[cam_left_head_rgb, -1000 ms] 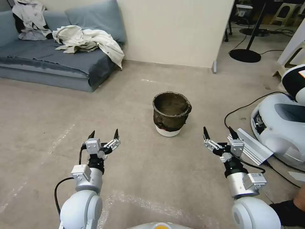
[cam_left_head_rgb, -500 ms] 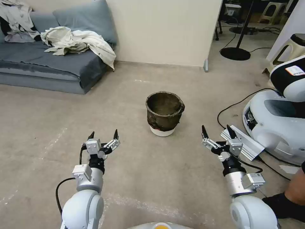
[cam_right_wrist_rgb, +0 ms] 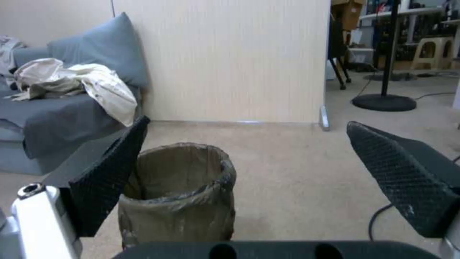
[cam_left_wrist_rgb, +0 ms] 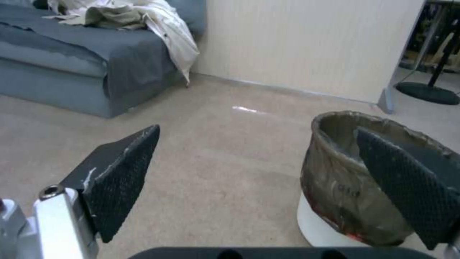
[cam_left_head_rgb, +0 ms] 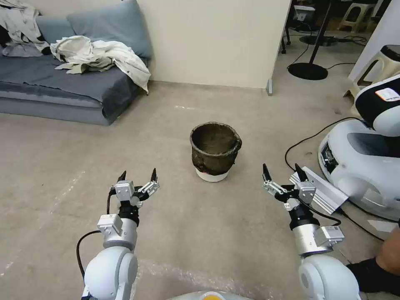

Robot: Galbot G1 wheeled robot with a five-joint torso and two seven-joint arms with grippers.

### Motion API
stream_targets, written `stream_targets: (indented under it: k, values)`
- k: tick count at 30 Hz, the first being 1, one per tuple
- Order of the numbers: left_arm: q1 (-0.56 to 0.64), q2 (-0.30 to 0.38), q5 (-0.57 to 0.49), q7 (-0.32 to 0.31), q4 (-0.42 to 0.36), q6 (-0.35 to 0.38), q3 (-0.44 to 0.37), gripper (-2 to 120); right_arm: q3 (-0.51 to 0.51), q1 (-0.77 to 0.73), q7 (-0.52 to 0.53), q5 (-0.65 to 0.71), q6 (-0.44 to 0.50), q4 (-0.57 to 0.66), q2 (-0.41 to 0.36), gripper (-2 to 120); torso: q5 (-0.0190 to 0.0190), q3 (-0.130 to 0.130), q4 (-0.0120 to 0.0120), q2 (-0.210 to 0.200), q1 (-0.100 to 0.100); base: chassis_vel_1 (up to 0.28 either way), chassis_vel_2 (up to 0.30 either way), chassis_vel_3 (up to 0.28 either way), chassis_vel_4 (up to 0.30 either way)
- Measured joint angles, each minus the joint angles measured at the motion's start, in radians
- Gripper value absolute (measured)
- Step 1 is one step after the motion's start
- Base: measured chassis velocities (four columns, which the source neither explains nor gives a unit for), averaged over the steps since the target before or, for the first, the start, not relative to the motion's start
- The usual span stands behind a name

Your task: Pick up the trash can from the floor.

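The trash can (cam_left_head_rgb: 215, 150) is a small round white bin with a crinkled dark bag folded over its rim. It stands upright on the beige floor (cam_left_head_rgb: 175, 125), ahead of me and between my arms. My left gripper (cam_left_head_rgb: 138, 176) hovers open to its near left, well short of it. On the near right my right gripper (cam_left_head_rgb: 281, 171) is also open, apart from the can. The left wrist view has the trash can (cam_left_wrist_rgb: 354, 180) beyond one finger. In the right wrist view the trash can (cam_right_wrist_rgb: 179, 194) stands beyond the open fingers.
A grey sofa (cam_left_head_rgb: 62, 87) with crumpled pale clothes (cam_left_head_rgb: 100, 56) lies at the far left. A cream partition wall (cam_left_head_rgb: 212, 41) stands behind the can. Another white robot base (cam_left_head_rgb: 362, 162) with black cables (cam_left_head_rgb: 308, 139) sits at the right, and a person's leg (cam_left_head_rgb: 383, 266) at the near right.
The head view has shifted, so the camera moved; the can now sits lower and further left in the picture. Both grippers stay open, with nothing between their fingers.
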Motion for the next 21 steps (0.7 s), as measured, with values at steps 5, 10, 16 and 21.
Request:
stream_targets:
  k: [5, 10, 16, 21]
  values:
    - [-0.006, 0.001, -0.005, 0.003, 0.009, 0.0, 0.002, 100, -0.001, 0.003, 0.003, -0.001, -0.006, -0.002, 0.002, 100, 0.0, 0.0, 0.0, 0.0, 0.0, -0.056, 0.063, 0.071, -0.064]
    - [-0.012, 0.001, -0.006, 0.004, 0.015, 0.0, 0.002, 100, -0.002, 0.005, 0.006, -0.001, -0.01, -0.003, 0.002, 100, 0.0, 0.0, -0.0001, 0.0, 0.0, -0.056, 0.069, 0.06, -0.063]
    - [-0.013, 0.0, -0.006, 0.008, 0.018, -0.002, 0.004, 100, -0.002, 0.004, 0.006, -0.002, -0.011, -0.003, 0.004, 100, -0.0001, 0.0, 0.0, 0.0, 0.0, -0.097, 0.091, 0.101, -0.094]
    - [-0.011, 0.001, -0.007, 0.008, 0.019, -0.006, 0.005, 100, -0.003, 0.0, 0.006, -0.004, -0.011, -0.003, 0.006, 100, 0.0001, 0.0, 0.0, 0.0, 0.0, -0.122, 0.126, 0.117, -0.128]
